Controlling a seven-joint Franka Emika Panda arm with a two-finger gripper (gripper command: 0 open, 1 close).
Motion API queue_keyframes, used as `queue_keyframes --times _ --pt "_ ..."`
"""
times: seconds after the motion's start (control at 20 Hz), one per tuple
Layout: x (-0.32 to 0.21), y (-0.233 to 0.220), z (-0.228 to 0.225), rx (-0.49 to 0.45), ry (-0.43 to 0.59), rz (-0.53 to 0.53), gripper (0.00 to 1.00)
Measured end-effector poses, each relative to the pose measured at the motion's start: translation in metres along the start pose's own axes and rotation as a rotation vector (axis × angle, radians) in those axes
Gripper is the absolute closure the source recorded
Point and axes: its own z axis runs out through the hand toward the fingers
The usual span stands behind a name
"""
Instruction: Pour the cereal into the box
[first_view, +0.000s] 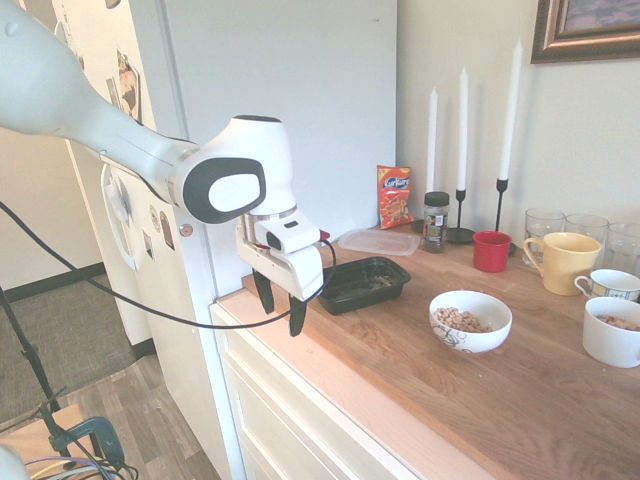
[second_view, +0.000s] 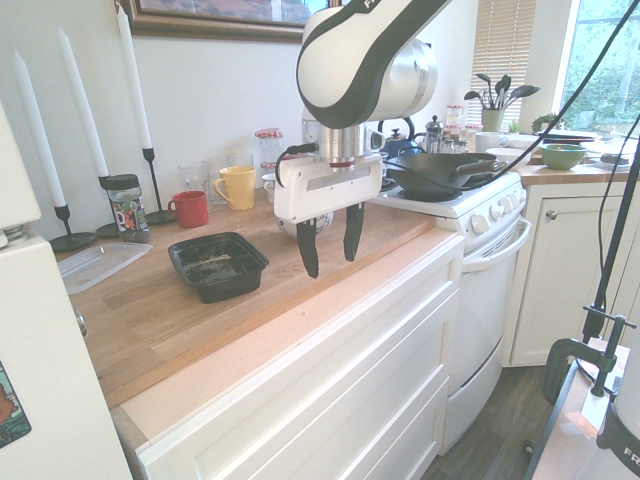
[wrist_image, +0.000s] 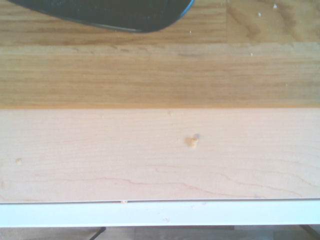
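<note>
The cereal (first_view: 461, 320) is a small heap of light-brown puffs in a white bowl (first_view: 470, 337) with dark swirls, mid-counter. The box (first_view: 365, 283) (second_view: 217, 265) is a shallow black tray to the bowl's left, with some light-brown crumbs inside. My gripper (first_view: 281, 315) (second_view: 331, 262) hangs open and holds nothing. It points down over the counter's front edge, in front of the box and apart from both. In the wrist view, the box's rim (wrist_image: 125, 12) shows beyond the pale front strip of the counter. The second exterior view hides the bowl behind the gripper.
A clear flat container (first_view: 379, 241), a snack packet (first_view: 394, 197), a jar (first_view: 435, 221) and candles (first_view: 463, 150) line the back wall. Further right stand a red cup (first_view: 491, 251), a yellow mug (first_view: 562, 262) and white mugs (first_view: 612, 332). A stove with a pan (second_view: 445, 172) adjoins the counter.
</note>
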Motion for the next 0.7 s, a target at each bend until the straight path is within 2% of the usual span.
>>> queue_keyframes --times 0.2,0.7 --pt "0.006 -0.001 -0.007 -0.004 0.016 -0.007 0.0" --pt "0.126 0.012 -0.123 0.042 0.135 0.077 0.0"
